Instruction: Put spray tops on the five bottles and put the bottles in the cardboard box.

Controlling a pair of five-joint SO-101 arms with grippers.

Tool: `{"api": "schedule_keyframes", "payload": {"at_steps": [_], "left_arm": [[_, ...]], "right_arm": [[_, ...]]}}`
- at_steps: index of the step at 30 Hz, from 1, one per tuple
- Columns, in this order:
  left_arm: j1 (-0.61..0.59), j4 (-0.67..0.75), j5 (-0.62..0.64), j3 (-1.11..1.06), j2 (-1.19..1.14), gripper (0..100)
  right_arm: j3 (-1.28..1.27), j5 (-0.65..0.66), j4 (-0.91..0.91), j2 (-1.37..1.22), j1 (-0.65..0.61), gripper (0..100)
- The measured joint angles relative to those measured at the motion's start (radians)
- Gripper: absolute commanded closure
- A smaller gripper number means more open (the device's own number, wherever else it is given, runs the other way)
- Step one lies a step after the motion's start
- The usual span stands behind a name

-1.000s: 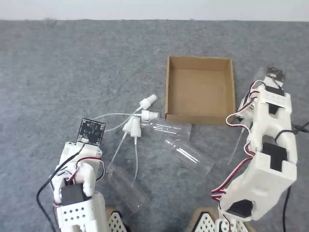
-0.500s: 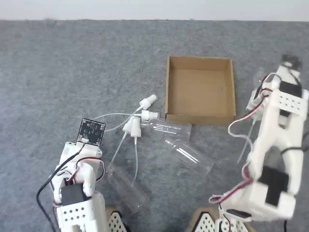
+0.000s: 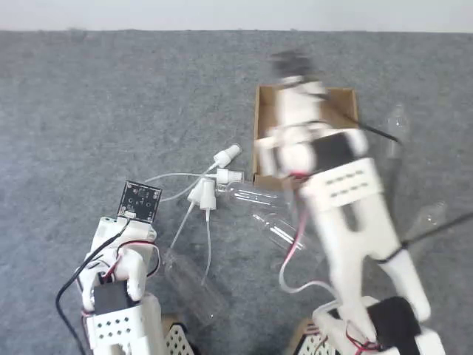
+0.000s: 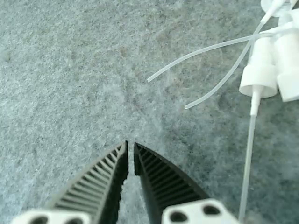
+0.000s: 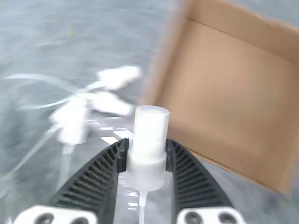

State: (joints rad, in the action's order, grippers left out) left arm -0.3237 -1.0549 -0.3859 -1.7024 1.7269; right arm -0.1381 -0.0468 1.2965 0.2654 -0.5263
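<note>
**Held spray top is over the box; the open bottle necks lie at 6 to 7 o'clock from it**

In the high view we start at the far left. The left gripper (image 4: 130,144) sits low over the grey mat (image 3: 89,111), its jaws pressed almost together with nothing between them. The nearest bottle (image 3: 194,288) lies at about 5 o'clock from that arm's wrist, with its long axis running from 10 to 4 o'clock. We judge the left arm is the closer one for steadying it.

Next come the loose spray tops (image 3: 214,185), bunched together with their thin tubes trailing toward 7 and 9 o'clock.

Just right of them the box-side bottle (image 3: 255,196) lies along the 9-to-3 line, with its neck at the 9 o'clock end beside the loose tops. The middle bottle (image 3: 288,235) lies at 4 o'clock from it, slanting from 10 to 4.

The right gripper (image 5: 145,144) pinches a spray top (image 5: 150,126) upright, with the tube hanging down. It hovers by the cardboard box (image 3: 261,103), which is empty as far as we can see. From there the box-side neck lies at roughly 7 o'clock. We think fitting the top calls for lining its tube up with that 9-to-3 axis.

Farthest right, the upper right bottle (image 3: 395,122) and the lower right bottle (image 3: 430,217) lie uncapped and well apart from the box.
</note>
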Motion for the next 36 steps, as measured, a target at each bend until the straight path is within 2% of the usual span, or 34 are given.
{"api": "schedule_keyframes", "payload": {"at_steps": [6, 11, 19, 27, 31, 36], "left_arm": [[0.000, 0.000, 0.000, 0.000, 0.000, 99], [0.000, 0.000, 0.000, 0.000, 0.000, 99], [0.000, 0.000, 0.000, 0.000, 0.000, 99], [0.000, 0.000, 0.000, 0.000, 0.000, 99], [0.000, 0.000, 0.000, 0.000, 0.000, 99], [0.000, 0.000, 0.000, 0.000, 0.000, 99]], "right_arm": [[0.115, -0.084, -0.058, -0.288, -0.157, 94.3], [0.244, -0.173, -0.130, -0.523, -0.170, 93.9], [0.404, -0.318, -0.144, -0.781, -0.227, 92.9], [0.411, -0.327, -0.146, -0.804, -0.269, 75.3], [0.425, -0.327, -0.106, -0.804, -0.267, 74.5], [0.500, -0.321, 0.026, -0.715, -0.255, 74.5]]}}
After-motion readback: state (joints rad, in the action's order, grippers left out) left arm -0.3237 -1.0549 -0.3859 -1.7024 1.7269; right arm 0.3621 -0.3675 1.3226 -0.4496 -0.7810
